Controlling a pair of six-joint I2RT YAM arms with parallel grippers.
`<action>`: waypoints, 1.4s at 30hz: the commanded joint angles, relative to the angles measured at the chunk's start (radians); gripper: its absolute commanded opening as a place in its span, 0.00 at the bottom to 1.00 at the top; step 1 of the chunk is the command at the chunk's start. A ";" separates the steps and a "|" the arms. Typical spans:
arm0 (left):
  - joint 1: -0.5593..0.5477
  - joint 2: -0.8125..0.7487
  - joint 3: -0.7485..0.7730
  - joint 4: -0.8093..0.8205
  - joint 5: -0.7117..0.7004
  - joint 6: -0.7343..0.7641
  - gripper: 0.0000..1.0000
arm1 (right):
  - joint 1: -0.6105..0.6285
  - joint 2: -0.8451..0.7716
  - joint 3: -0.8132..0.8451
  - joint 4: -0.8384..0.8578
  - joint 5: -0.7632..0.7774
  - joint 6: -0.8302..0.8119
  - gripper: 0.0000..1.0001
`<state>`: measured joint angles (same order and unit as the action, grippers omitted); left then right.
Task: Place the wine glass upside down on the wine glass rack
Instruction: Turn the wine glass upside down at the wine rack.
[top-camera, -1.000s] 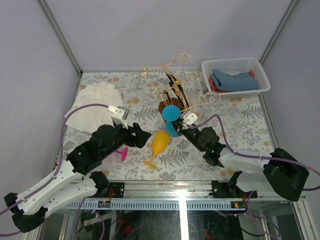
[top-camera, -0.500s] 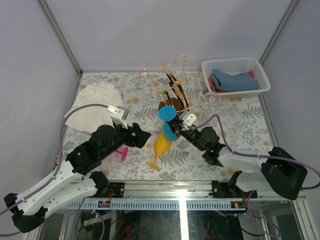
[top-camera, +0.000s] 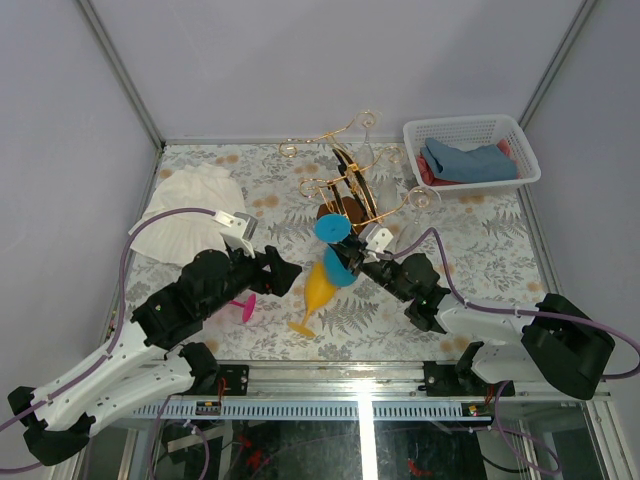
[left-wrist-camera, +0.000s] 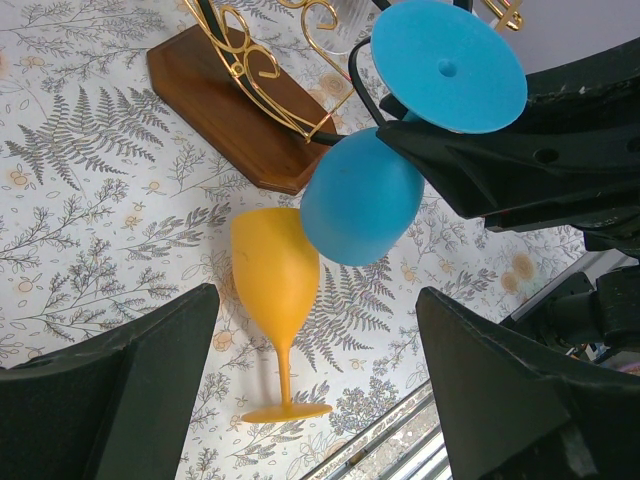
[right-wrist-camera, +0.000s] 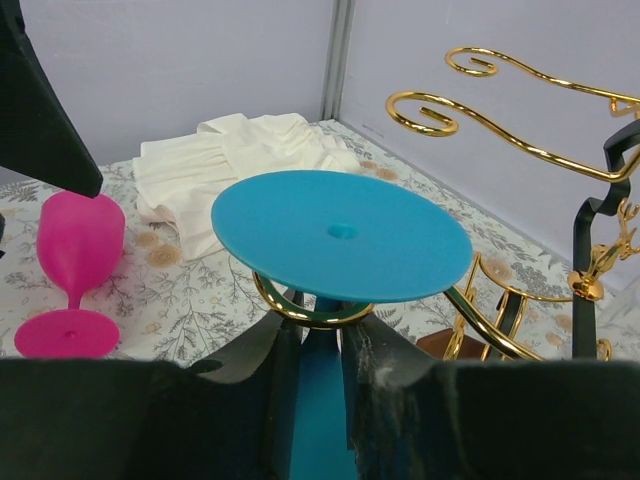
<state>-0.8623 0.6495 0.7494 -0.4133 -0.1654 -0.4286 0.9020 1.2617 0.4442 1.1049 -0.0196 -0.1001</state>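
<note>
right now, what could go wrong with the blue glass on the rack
1. The blue glass hangs tilted from a gold loop; let go, it may slip off onto the yellow glass lying below.
2. The right pincer flanks the stem just under the loop; backing out could snag the wire.

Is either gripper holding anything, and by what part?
The right gripper brackets the inverted blue wine glass at its stem, just under the foot; whether it grips is unclear. Left gripper: open, empty.
</note>
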 joint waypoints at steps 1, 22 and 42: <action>-0.001 -0.012 0.000 0.040 -0.018 0.022 0.80 | 0.004 -0.018 0.007 0.099 -0.082 0.012 0.27; -0.001 -0.017 -0.001 0.038 -0.027 0.023 0.80 | 0.004 0.061 0.012 0.237 -0.067 -0.006 0.21; 0.000 -0.010 -0.002 0.041 -0.030 0.023 0.82 | 0.004 0.209 -0.036 0.516 -0.020 -0.029 0.35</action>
<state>-0.8623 0.6415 0.7494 -0.4133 -0.1768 -0.4282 0.9024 1.4414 0.4099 1.4521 -0.0692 -0.1093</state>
